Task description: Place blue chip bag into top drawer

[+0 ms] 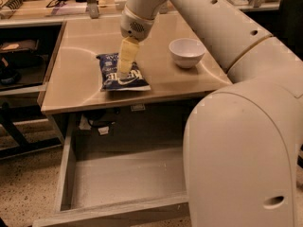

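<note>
The blue chip bag (112, 79), dark navy with white lettering, lies flat on the beige tabletop (80, 56) near its front edge. My gripper (124, 70) hangs from the white arm straight above the bag, its pale yellow fingers (127, 56) pointing down onto the bag's middle. The top drawer (128, 178) stands pulled out below the tabletop, its pale grey bottom bare. The arm's big white body hides the drawer's right part.
A white bowl (187, 52) stands on the tabletop to the right of the bag. Cables and a tag (100, 125) hang under the tabletop behind the drawer. A dark shelf unit (19, 65) stands to the left, cluttered benches behind.
</note>
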Available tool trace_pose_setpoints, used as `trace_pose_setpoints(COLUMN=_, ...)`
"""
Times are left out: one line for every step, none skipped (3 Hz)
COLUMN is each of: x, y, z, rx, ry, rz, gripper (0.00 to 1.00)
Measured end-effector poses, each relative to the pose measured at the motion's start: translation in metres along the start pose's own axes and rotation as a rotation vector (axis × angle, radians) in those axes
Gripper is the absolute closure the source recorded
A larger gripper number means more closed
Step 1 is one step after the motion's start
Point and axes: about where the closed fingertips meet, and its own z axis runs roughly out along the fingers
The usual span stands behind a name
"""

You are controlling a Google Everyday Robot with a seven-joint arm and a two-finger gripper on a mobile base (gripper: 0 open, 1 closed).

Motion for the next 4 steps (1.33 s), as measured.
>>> trace_pose_setpoints(x=0.0, y=0.0, z=0.0, rx=0.0, ry=0.0, rz=0.0, gripper=0.0)
trace_pose_setpoints(x=-0.005, y=0.0, z=0.012, rx=-0.019, ry=-0.007, rz=-0.018, gripper=0.0)
trace_pose_setpoints(x=-0.01, y=-0.003, z=0.026, rx=-0.044, ry=-0.018, rz=-0.028, gripper=0.0)
trace_pose_setpoints(x=-0.011, y=-0.005, z=0.037, rx=-0.065, ry=-0.027, rz=-0.028, gripper=0.0)
